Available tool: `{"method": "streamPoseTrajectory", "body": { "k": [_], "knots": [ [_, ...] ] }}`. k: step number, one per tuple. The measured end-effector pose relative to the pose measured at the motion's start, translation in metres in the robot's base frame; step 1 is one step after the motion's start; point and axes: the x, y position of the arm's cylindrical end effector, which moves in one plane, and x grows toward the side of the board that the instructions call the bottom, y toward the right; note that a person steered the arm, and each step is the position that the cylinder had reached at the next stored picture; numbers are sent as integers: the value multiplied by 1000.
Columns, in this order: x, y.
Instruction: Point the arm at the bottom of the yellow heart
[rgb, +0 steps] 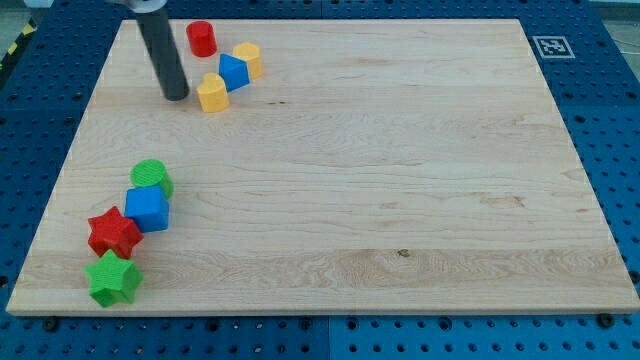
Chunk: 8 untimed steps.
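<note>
The arm carries no jaws, so there is no open or closed state to report: it ends in a straight dark rod, and my tip (176, 96) rests on the pale wooden board (400, 180) near the view's top left corner. The yellow heart-shaped block (212, 93) lies just to the view's right of my tip, with a narrow strip of bare wood between the two; nothing stands in that gap. Touching the heart on its upper right is a blue block (233, 71) of angular shape, and behind that, also touching, a second yellow block (248, 59); the three form a short diagonal row. A red cylinder (202, 38) stands apart above the heart, near the board's top edge. A second cluster lies well apart at the view's lower left: a green cylinder (151, 177), a blue cube (148, 209) against it, a red star (114, 232) and a green star (113, 278). The board sits on a blue perforated table (600, 90), and a black-and-white marker tag (551, 46) lies on the table just right of the board's top right corner.
</note>
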Motion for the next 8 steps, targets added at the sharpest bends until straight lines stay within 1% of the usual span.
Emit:
{"method": "streamPoseTrajectory", "body": {
  "k": [2, 4, 5, 6, 7, 8],
  "knots": [
    [24, -42],
    [84, 8],
    [89, 26],
    [82, 23],
    [61, 15],
    [59, 21]
  ]
}}
